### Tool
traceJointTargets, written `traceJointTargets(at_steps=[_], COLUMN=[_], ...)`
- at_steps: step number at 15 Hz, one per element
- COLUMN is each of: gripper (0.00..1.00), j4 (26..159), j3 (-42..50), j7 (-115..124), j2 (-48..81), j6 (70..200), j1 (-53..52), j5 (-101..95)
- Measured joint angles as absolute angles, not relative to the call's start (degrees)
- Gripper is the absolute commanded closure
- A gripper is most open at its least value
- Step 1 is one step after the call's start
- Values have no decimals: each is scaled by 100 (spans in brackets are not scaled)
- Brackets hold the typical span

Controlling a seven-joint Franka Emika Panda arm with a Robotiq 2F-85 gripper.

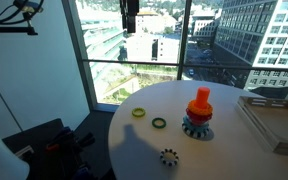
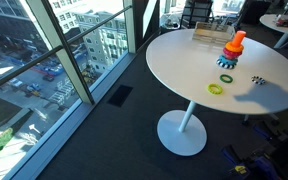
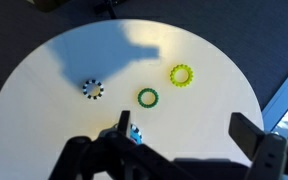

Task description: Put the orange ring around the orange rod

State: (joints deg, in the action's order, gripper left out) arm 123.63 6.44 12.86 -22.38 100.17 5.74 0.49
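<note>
The orange rod [image 1: 199,108] stands upright on its blue-grey gear base [image 1: 196,128] on the round white table [image 1: 224,150]. It also shows in an exterior view [image 2: 234,44]. A wider orange band, apparently the orange ring [image 1: 195,107], sits around the rod near its top. My gripper [image 1: 130,20] hangs high above the table, open and empty. In the wrist view my gripper [image 3: 184,124] is open, and only a blue bit of the base [image 3: 135,136] shows beside the left finger. The rod itself is hidden there.
A yellow-green ring [image 1: 139,112] [image 3: 182,74], a dark green ring [image 1: 159,123] [image 3: 148,97] and a small black-and-white striped ring [image 1: 169,156] [image 3: 92,89] lie on the table. A wooden tray [image 1: 274,120] sits at the table's edge. Floor-to-ceiling windows stand behind.
</note>
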Motion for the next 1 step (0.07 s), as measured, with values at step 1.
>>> traceJointTargets(at_steps=[1], gripper=[0], j4=[12363], j3=[644], j7=[1286], j2=[-2238], j6=[10017], j1=[574], j5=[49])
